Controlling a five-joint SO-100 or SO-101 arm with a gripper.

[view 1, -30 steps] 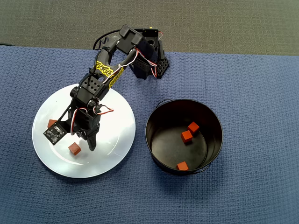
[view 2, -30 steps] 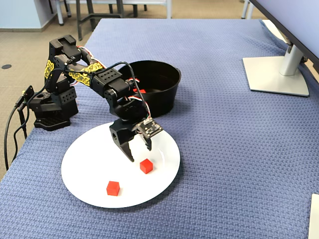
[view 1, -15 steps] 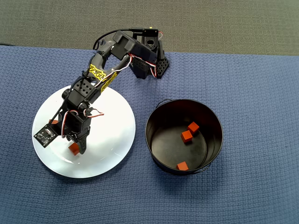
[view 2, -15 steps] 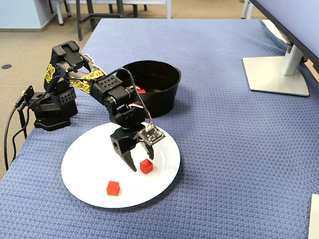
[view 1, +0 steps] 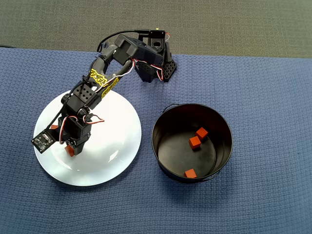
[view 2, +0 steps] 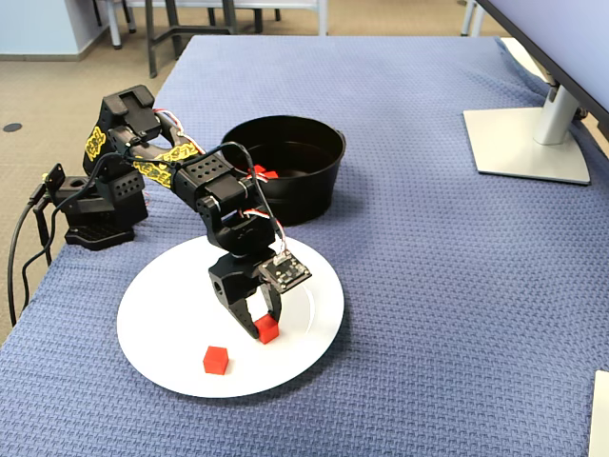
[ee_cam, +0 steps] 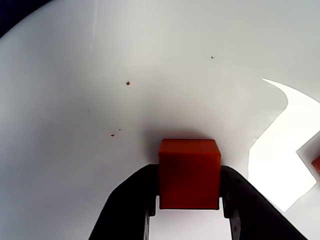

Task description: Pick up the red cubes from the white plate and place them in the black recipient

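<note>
On a white plate, black fingers (ee_cam: 189,202) pinch a matte red cube (ee_cam: 189,173).

I am seeing matte red-orange cubes (ee_cam: 189,172) showing against the glossy white plate (view 2: 171,352). The pot (view 1: 222,126) is reading black with a shiny dark inside. The arm (view 2: 205,176) is showing black with yellow patterned bands, red and white wires. A blue woven cloth (view 2: 457,286) is covering the table.

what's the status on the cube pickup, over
Gripper down on white plate, fingers either side of one red cube. Second cube loose nearby. Three cubes in black pot. Nothing blocking.
</note>
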